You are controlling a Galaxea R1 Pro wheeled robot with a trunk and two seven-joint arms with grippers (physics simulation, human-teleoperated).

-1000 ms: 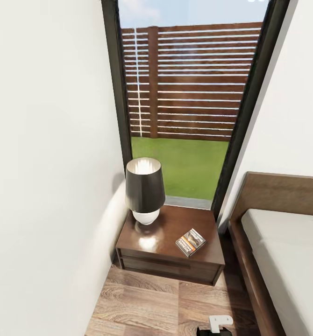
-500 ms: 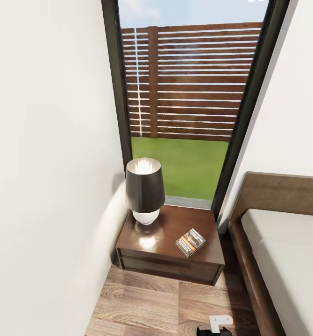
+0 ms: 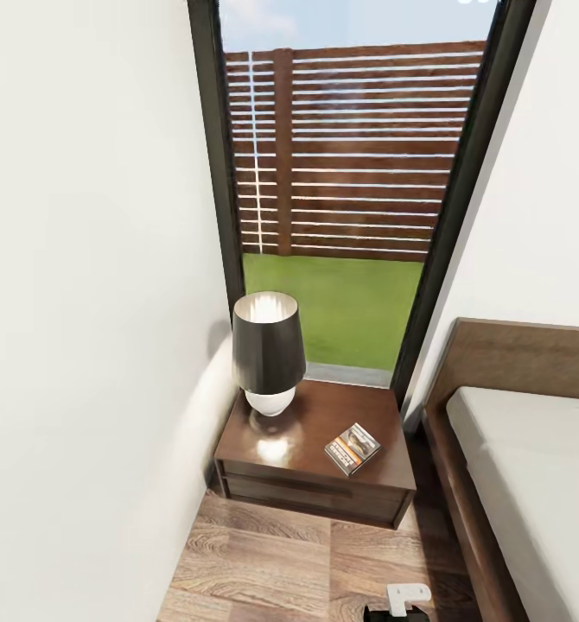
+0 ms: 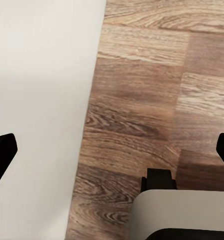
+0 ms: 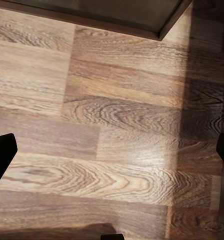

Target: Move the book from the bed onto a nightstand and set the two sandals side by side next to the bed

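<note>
The book (image 3: 353, 448), dark with an orange band, lies flat on the right part of the nightstand (image 3: 307, 484), beside the bed (image 3: 531, 484) with its pale mattress and wooden headboard. In the left wrist view my left gripper (image 4: 112, 150) hangs open over the wood floor next to a white wall, its dark fingertips (image 4: 1, 155) at the two sides. The right gripper (image 5: 112, 150) also stands open above bare floor planks, fingertips (image 5: 1, 152) far apart and nothing between them. The sandals are out of view.
A lamp (image 3: 268, 350) with a dark shade stands on the nightstand's left part. A tall black-framed window (image 3: 350, 199) is behind it. A white wall (image 3: 82, 302) closes the left side. A white part of the robot (image 3: 407, 594) shows low over the floor (image 3: 281, 561).
</note>
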